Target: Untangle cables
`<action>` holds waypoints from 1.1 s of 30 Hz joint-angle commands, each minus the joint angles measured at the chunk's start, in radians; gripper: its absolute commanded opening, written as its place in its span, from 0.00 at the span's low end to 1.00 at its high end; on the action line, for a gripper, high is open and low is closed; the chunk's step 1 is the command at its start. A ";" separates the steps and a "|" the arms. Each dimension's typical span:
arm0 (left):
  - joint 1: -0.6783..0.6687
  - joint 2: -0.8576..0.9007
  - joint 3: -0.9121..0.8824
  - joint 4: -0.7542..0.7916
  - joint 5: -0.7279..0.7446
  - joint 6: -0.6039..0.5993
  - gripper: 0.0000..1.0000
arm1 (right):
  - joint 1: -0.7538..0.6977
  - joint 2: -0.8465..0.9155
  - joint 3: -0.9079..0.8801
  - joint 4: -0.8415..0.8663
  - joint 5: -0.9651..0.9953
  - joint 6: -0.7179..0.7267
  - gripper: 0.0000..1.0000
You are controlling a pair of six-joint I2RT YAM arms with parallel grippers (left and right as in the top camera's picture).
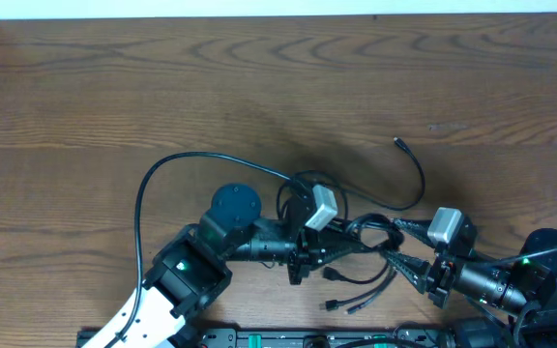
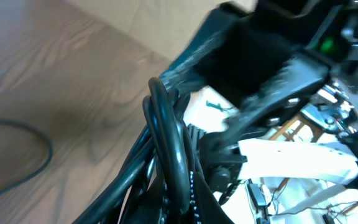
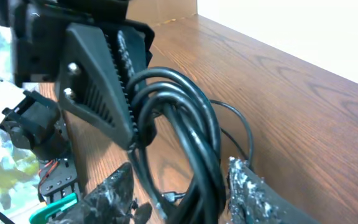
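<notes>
My left arm reaches in from the lower left, forearm high over the wooden table [image 1: 259, 87]. The left gripper [image 1: 307, 253] is fully closed, clamped on the looped bundle of cables [image 1: 367, 237] near the table's front edge. My right arm enters from the lower right, facing it. The right gripper [image 1: 401, 251] is partly open, its fingers [image 3: 253, 193] standing apart with the same loops passing between them. One plug end [image 1: 398, 143] lies free on the table, beyond the bundle

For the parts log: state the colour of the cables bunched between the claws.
Black, glossy. The cables show best in the right wrist view, looped together.
</notes>
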 commanded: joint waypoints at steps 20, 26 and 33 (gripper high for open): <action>-0.065 0.026 0.011 0.116 -0.172 -0.145 0.17 | -0.003 0.000 0.000 0.006 -0.039 0.217 0.02; -0.065 0.026 0.011 0.142 -0.172 -0.146 0.17 | -0.003 0.000 0.000 0.007 -0.040 0.237 0.01; -0.065 0.027 0.011 0.138 -0.172 -0.165 0.08 | -0.003 0.000 0.000 0.007 -0.035 0.233 0.42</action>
